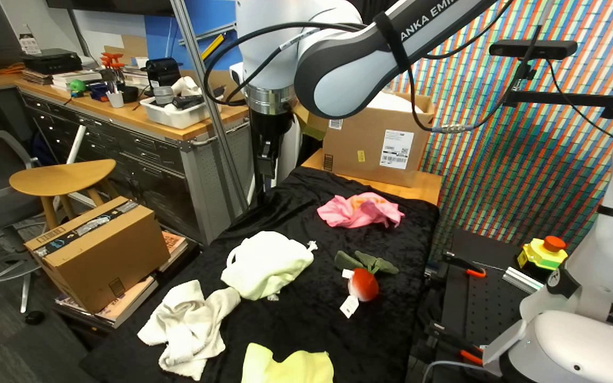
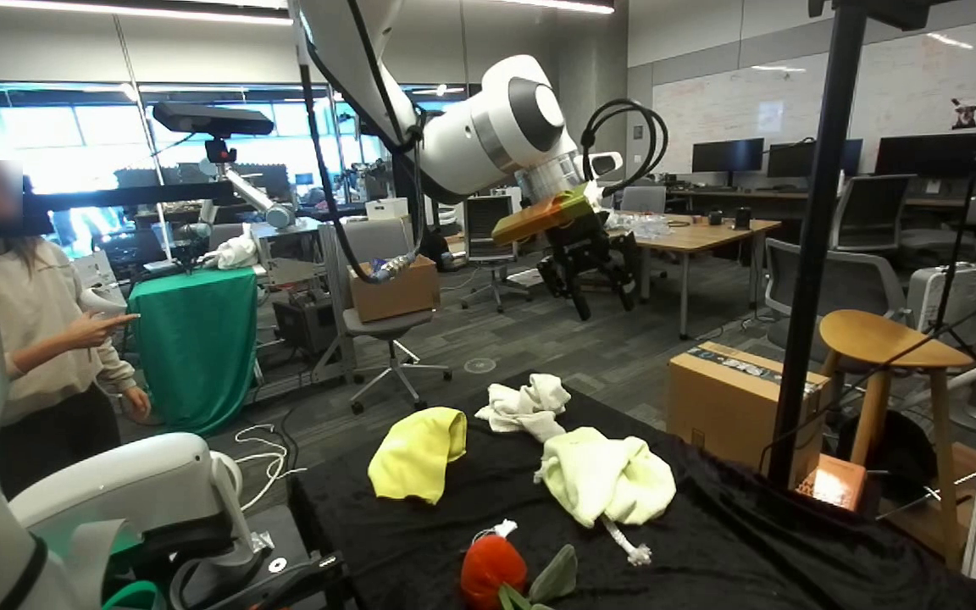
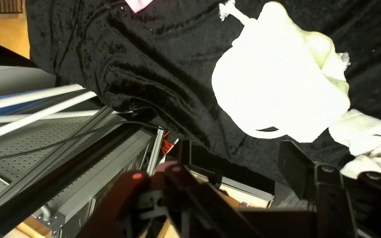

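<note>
My gripper [image 3: 238,150] is open and empty, with its fingers wide apart. It hangs in the air in an exterior view [image 2: 605,307], well above the black cloth [image 2: 708,525]. Nearest in the wrist view is a pale yellow-green fabric bundle [image 3: 279,79] with a loop and knotted rope ends; it shows in both exterior views [image 1: 266,263] [image 2: 607,479]. A crumpled white towel [image 1: 192,324] touches or adjoins it. A bright yellow cloth [image 1: 288,367], a red plush with green leaves and white tags [image 1: 363,284], and a pink cloth [image 1: 359,210] also lie there.
A cardboard box [image 1: 375,143] stands at the table's far end. A metal post [image 1: 208,101] and drawer cabinet [image 1: 152,186] stand beside the table. Another box [image 1: 99,250] and a wooden stool [image 1: 61,176] are on that side. A second white arm [image 1: 583,266] and a person [image 2: 56,313] are nearby.
</note>
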